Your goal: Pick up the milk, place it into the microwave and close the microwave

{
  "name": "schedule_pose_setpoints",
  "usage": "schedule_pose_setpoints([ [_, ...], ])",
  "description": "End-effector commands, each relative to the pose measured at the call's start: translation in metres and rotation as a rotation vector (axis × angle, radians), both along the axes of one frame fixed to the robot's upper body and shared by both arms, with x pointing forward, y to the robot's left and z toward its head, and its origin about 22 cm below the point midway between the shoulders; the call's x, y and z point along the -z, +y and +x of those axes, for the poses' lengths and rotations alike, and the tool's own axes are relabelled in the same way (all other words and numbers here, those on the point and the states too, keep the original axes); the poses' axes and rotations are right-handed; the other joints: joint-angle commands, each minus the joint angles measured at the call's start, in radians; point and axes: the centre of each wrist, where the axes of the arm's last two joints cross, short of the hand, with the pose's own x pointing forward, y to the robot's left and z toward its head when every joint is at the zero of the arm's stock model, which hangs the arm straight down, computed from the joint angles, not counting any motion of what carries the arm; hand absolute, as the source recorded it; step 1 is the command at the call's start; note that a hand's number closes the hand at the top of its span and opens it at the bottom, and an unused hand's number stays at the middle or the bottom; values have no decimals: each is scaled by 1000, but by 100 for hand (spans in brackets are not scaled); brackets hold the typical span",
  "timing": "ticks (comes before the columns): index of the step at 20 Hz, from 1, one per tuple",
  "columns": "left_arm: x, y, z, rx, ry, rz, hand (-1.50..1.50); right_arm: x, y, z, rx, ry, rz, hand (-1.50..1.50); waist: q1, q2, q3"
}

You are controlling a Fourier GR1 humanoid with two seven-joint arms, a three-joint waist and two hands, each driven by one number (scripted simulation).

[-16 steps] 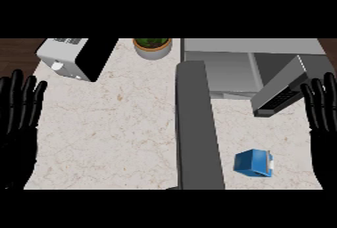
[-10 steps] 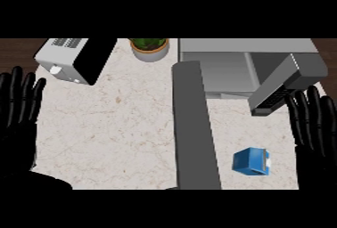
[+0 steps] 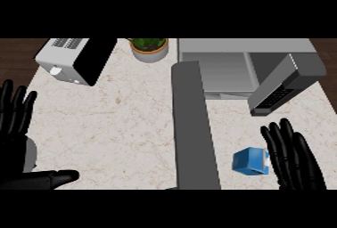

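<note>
Across the view lies a pale stone counter (image 3: 118, 124) with faint brown veins, bordered at both upper corners by dark wood flooring (image 3: 20, 46). A long dark grey bar (image 3: 191, 129) runs from the middle of the counter down to the lower edge. At the upper left a white and black toaster (image 3: 72, 60) sits at an angle, with a small round knob on its pale end. Beside it, at the far edge, stands a potted plant (image 3: 150, 48). The grey microwave (image 3: 244, 44) fills the upper right with its cavity showing, and its door (image 3: 289, 73), the long dark grey bar, is swung open at the left. The right side of the microwave's body carries a panel of small light marks (image 3: 275, 95) that are too small to read. The milk (image 3: 250, 161), a small blue carton, stands on the counter well in front of the microwave, between the bar and the right hand (image 3: 293, 158). Any print on it cannot be made out. That hand has its fingers straight and spread, grasping nothing, and lies just beside the carton; whether they touch cannot be told. The left hand (image 3: 16, 118) rests at the left edge with its fingers up and relaxed, holding nothing.
</note>
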Motion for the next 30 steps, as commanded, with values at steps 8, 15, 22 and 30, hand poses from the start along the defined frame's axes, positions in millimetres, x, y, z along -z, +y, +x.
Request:
schedule_pose_setpoints([
  [8,0,19,-55,12,17,-3,-150,8,-7,-21,165,47,-76,-150,3,-1,0],
  [15,-6,34,-65,27,24,-10,-150,52,-8,-28,134,117,-72,-150,-2,0,2],
  [22,-3,45,-77,4,1,-21,-150,67,-32,7,226,153,-40,-150,4,2,1],
  [30,5,50,-91,24,41,-9,-150,130,-75,5,320,202,-72,-150,3,2,1],
])
